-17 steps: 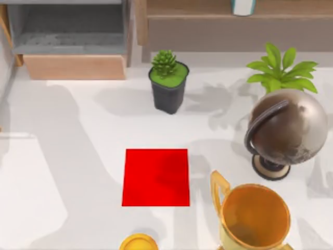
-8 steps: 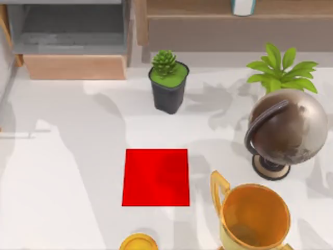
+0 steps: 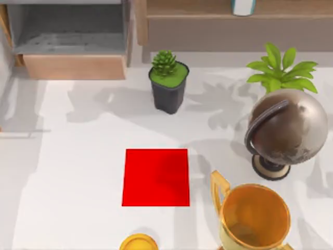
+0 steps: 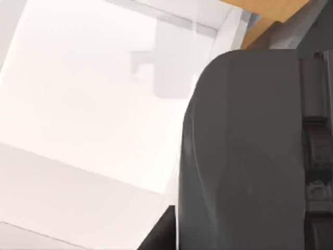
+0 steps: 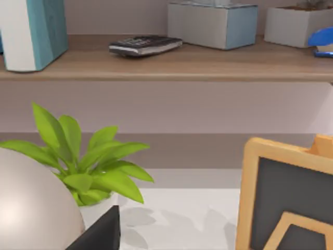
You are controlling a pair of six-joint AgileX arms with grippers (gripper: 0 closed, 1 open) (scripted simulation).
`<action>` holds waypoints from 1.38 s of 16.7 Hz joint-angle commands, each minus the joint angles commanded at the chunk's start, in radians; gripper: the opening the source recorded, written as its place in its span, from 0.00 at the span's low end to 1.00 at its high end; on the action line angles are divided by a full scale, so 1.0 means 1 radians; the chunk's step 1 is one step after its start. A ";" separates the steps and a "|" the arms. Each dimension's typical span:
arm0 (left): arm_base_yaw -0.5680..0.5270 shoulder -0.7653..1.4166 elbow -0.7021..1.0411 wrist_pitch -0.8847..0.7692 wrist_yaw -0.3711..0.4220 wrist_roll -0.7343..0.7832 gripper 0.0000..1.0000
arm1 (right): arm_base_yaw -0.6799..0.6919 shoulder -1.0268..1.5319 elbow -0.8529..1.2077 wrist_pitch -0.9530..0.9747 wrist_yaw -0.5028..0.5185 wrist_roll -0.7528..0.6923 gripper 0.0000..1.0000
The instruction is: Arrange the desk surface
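Desk surface (image 3: 78, 156) — red mat (image 3: 156, 177) central.

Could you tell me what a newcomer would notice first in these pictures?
Probably the red mat in the middle of the white desk surface. Next, the bronze globe at the right with a gold trophy in front of it, and the potted succulent behind the mat.

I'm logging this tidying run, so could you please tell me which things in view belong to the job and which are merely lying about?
Belonging to the job:
- desk surface

Just there, judging by the pictures:
- red mat
- succulent pot
- globe
- gold trophy
- leafy plant
- wooden shelf
- calculator
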 joint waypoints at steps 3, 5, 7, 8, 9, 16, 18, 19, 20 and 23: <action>-0.142 -0.077 -0.119 0.048 -0.011 -0.112 0.00 | 0.000 0.000 0.000 0.000 0.000 0.000 1.00; -0.246 -0.107 -0.210 0.083 -0.016 -0.186 0.00 | 0.000 0.000 0.000 0.000 0.000 0.000 1.00; -0.352 -0.122 -0.304 0.120 -0.021 -0.256 0.00 | 0.000 0.000 0.000 0.000 0.000 0.000 1.00; -0.405 -0.125 -0.351 0.139 -0.023 -0.289 0.00 | 0.000 0.000 0.000 0.000 0.000 0.000 1.00; -0.457 -0.126 -0.398 0.158 -0.025 -0.322 0.00 | 0.000 0.000 0.000 0.000 0.000 0.000 1.00; -0.751 -0.091 -0.668 0.266 -0.033 -0.490 0.00 | 0.000 0.000 0.000 0.000 0.000 0.000 1.00; -0.798 -0.079 -0.712 0.285 -0.034 -0.515 0.00 | 0.000 0.000 0.000 0.000 0.000 0.000 1.00; -0.814 -0.075 -0.726 0.291 -0.034 -0.524 0.00 | 0.000 0.000 0.000 0.000 0.000 0.000 1.00; -0.822 -0.073 -0.734 0.294 -0.034 -0.527 0.00 | 0.000 0.000 0.000 0.000 0.000 0.000 1.00; -0.823 -0.072 -0.735 0.295 -0.034 -0.528 0.00 | 0.000 0.000 0.000 0.000 0.000 0.000 1.00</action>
